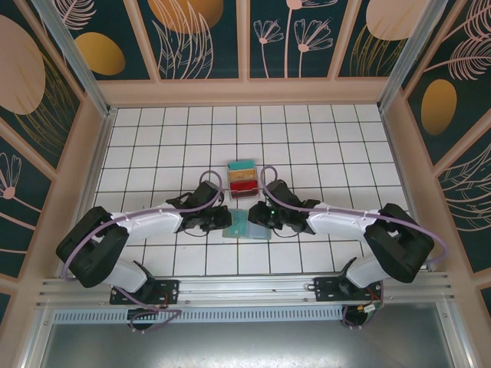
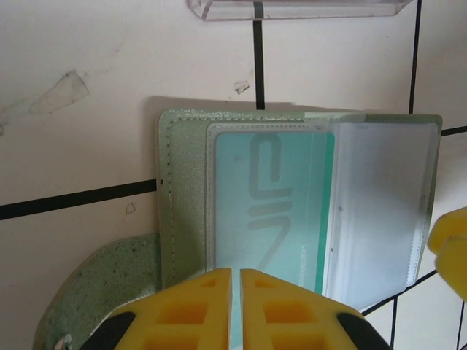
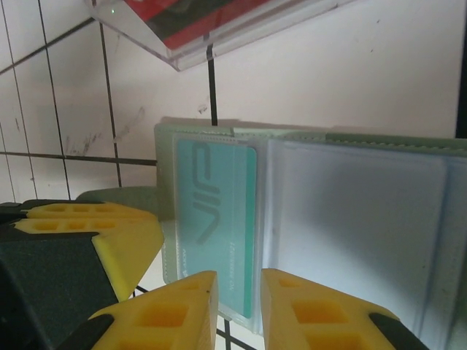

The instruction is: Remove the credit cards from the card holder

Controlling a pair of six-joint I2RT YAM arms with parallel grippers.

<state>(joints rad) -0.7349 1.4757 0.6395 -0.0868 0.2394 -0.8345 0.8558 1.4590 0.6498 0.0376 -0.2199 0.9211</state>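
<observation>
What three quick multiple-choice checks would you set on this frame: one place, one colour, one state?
1. Where does the card holder lie?
A. On the near side of the clear tray, between the left gripper and the right gripper
B. Inside the clear tray
C. Against the far wall

2. What colour is the credit card showing in the card holder?
A. Red
B. Black
C. Teal

3. How is the card holder?
A. Folded shut
B. Lying open
C. Standing on edge

Key: 1 A, the top view shows it between the two grippers with the tray beyond. 2 C, both wrist views show a teal card marked VIP. 3 B, its halves lie spread flat.
</observation>
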